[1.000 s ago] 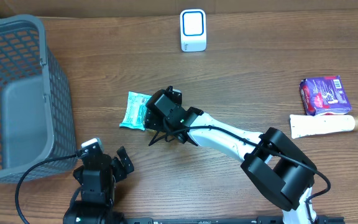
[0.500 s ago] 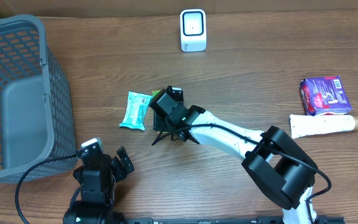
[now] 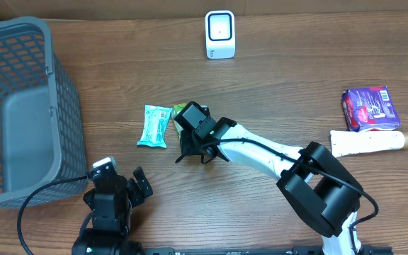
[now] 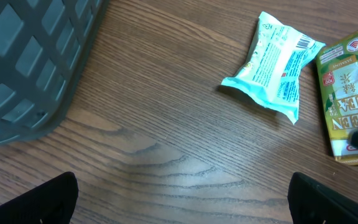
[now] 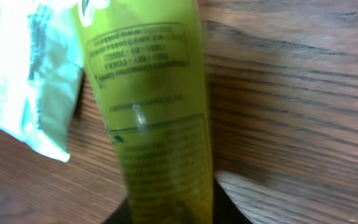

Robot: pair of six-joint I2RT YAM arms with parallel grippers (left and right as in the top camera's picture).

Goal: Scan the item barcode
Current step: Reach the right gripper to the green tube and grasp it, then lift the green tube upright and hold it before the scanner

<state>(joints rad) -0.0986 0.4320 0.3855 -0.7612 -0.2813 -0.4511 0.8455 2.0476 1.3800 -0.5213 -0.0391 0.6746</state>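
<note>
From overhead, the right arm (image 3: 275,159) reaches from its base at the worktop's (image 3: 296,78) near right corner towards the middle. There the right gripper (image 3: 188,120) is tipped down over a green tea carton (image 3: 178,109), of which only one end shows. A teal snack packet (image 3: 154,126) lies just beside the carton on the left-edge side. The left arm (image 3: 108,205) sits folded at the near edge, next to a grey mesh basket (image 3: 20,42) along the left edge. A white barcode scanner (image 3: 220,34) stands at the far edge. A purple packet (image 3: 370,108) and a white tube (image 3: 370,143) lie by the right edge. The left wrist view shows what the overhead hides. The left gripper's (image 4: 185,199) jaws stand wide apart over bare wood, holding nothing. The carton stands on a long narrow side with its printed face towards the teal packet, which has a barcode at one end. A black part of the right gripper overlaps the carton's near end. The right wrist view is blurred. The carton fills it and runs down between two dark fingers (image 5: 232,211) at the bottom, which are clamped on its sides, with the teal packet just beside it.
</note>
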